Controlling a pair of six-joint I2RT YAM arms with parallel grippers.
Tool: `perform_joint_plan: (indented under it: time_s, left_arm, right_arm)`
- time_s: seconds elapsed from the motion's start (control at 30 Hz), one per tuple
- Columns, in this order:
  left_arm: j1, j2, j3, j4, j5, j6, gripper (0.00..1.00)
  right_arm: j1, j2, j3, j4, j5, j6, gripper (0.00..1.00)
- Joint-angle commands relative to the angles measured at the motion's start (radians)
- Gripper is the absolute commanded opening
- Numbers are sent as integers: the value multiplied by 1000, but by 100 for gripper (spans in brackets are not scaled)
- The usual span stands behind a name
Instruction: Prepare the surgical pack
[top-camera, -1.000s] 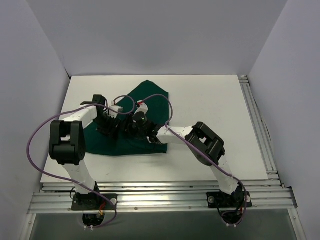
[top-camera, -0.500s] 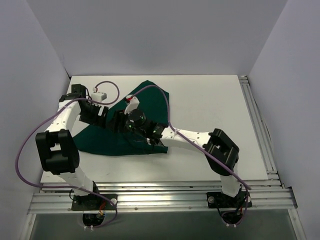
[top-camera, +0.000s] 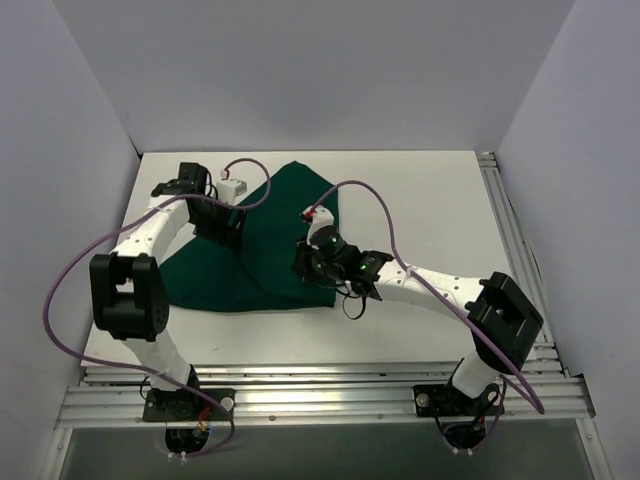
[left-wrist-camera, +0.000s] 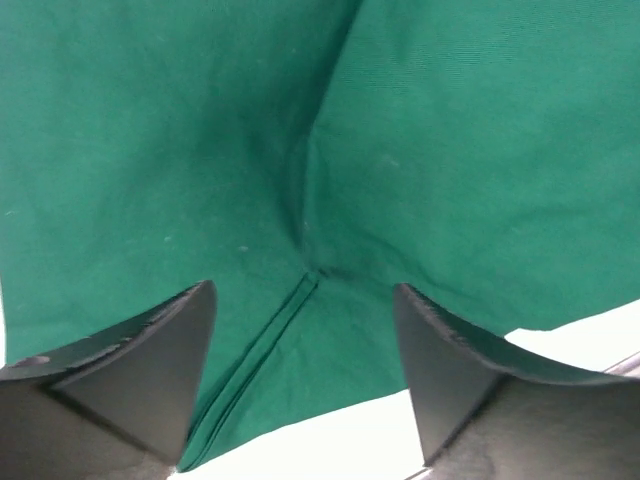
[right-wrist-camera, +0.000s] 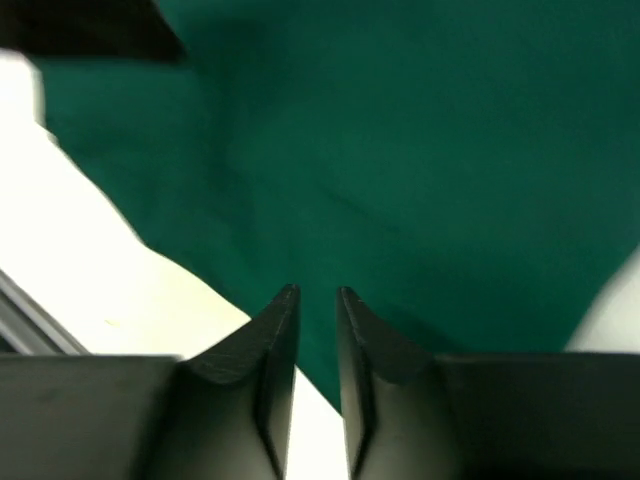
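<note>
The left end effector hangs wide open above the green cloth; the right end effector is narrow and empty. The cloth lies folded on the tabletop. Folding seems mostly done, with final tucks likely left.

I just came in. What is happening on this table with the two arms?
Two robot arms are working on a large dark green cloth drape lying folded over on the white table. The left gripper hovers above a crease with jaws wide open, holding nothing. The right gripper is at an edge of the drape, jaws nearly together, nothing visibly between them.
</note>
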Motion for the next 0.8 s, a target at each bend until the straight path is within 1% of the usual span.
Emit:
perform_joint_plan:
  time_s: [0.0, 0.03, 0.17, 0.2, 0.27, 0.3, 0.37, 0.4, 0.43, 0.53, 0.6, 0.67, 0.77]
  left_arm:
    - [-4, 74, 22, 45, 15, -45, 79]
    - [-10, 81, 15, 52, 16, -54, 75]
    - [-22, 85, 1, 76, 2, -62, 61]
    - [-21, 84, -1, 75, -1, -60, 56]
    - [-22, 85, -8, 78, -16, -56, 52]
    - [-22, 88, -10, 79, -19, -56, 47]
    - [-22, 96, -14, 79, -27, -49, 39]
    - [-22, 99, -19, 81, -30, -48, 34]
    - [-22, 101, -22, 81, -30, -46, 25]
    - [-21, 102, -34, 88, -30, -40, 10]
    - [-22, 102, -41, 91, -38, -33, 8]
    - [-22, 101, -47, 93, -50, -26, 3]
    - [-22, 101, -54, 93, -61, -19, 2]
  right_arm:
    - [-29, -106, -95, -52, -24, -8, 16]
    - [-38, -116, -142, -40, -45, 1, 14]
    - [-63, -130, -207, -24, -64, 18, 4]
    - [-64, -127, -218, -17, -70, 27, 2]
    - [-64, -122, -251, 5, -96, 36, 0]
    - [-64, -117, -259, 9, -99, 41, 0]
    - [-64, -117, -276, 23, -105, 51, 0]
    - [-67, -117, -290, 26, -104, 53, 0]
    - [-67, -117, -296, 32, -102, 53, 0]
    - [-77, -105, -321, 55, -104, 56, 0]
    - [-81, -87, -336, 62, -110, 59, 0]
    - [-83, -78, -341, 62, -111, 62, 0]
    - [-84, -82, -339, 45, -102, 56, 0]
